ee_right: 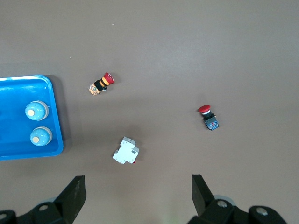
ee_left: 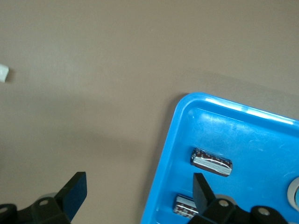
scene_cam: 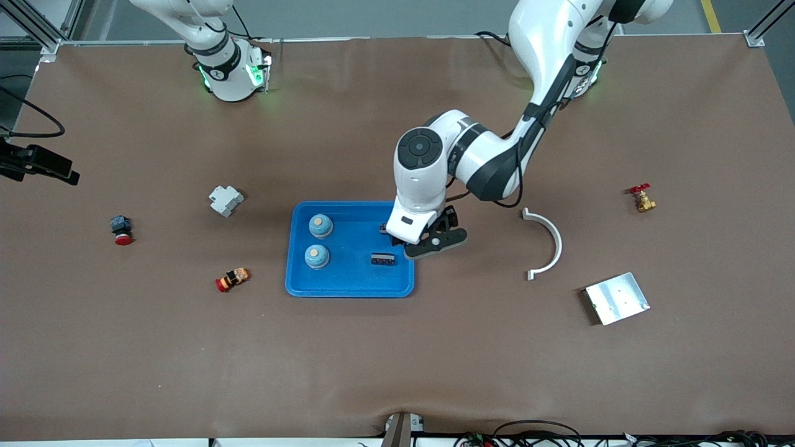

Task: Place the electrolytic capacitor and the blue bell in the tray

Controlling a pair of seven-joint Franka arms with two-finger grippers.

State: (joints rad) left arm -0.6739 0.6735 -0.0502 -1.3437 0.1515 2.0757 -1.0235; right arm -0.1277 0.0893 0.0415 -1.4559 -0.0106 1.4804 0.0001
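The tray point(scene_cam: 349, 287), bright blue and shallow, sits near the middle of the table and already holds what the task names: two blue bells, one point(scene_cam: 320, 226) farther from the front camera and one point(scene_cam: 317, 256) nearer, standing upright side by side toward the right arm's end of the tray, and two dark electrolytic capacitors lying on their sides toward the left arm's end, one point(scene_cam: 383, 258) out in the open and the other point(ee_left: 185, 206) mostly tucked under the left arm's hand. The left gripper point(scene_cam: 410, 243) hovers well above that edge of the tray with its fingers spread wide and nothing between them; in the left wrist view one finger point(ee_left: 202, 189) hangs above the tray floor just beside the capacitors while the other point(ee_left: 74, 191) is out over bare table. The right gripper point(ee_right: 138, 193) waits high above the right arm's end of the table, also spread and empty, looking down on a white breaker point(ee_right: 125, 150), a red-capped button switch point(ee_right: 209, 117) and a striped red-tipped part point(ee_right: 101, 84). The placing looks finished, so the retreat should be easy: the fingers are already well above the rim and would not clip it on the way up, though the capacitors, being round, would likely roll if the tray were jolted.
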